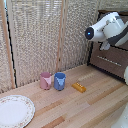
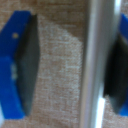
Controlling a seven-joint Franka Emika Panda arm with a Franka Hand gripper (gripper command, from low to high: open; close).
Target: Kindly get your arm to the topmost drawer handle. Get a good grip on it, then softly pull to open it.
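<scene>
In the wrist view my gripper (image 2: 70,65) is open, its blue fingers (image 2: 17,65) with dark pads standing on either side of the drawer handle (image 2: 97,65). This thin silver bar runs close against one pad, and the other pad is well apart from it. Behind the bar is the blurred brown drawer (image 2: 57,70) front. In the exterior view the white arm (image 1: 107,27) reaches against the upper part of the dark brown cabinet at the exterior view's right. There it hides the fingers and the topmost handle.
A lower drawer front with its own silver bar (image 1: 106,59) shows under the arm. On the wooden table (image 1: 85,107) stand a pink cup (image 1: 45,80) and a blue cup (image 1: 60,80), with a yellow block (image 1: 78,87) and a patterned plate (image 1: 14,111). A woven screen (image 1: 40,35) stands behind.
</scene>
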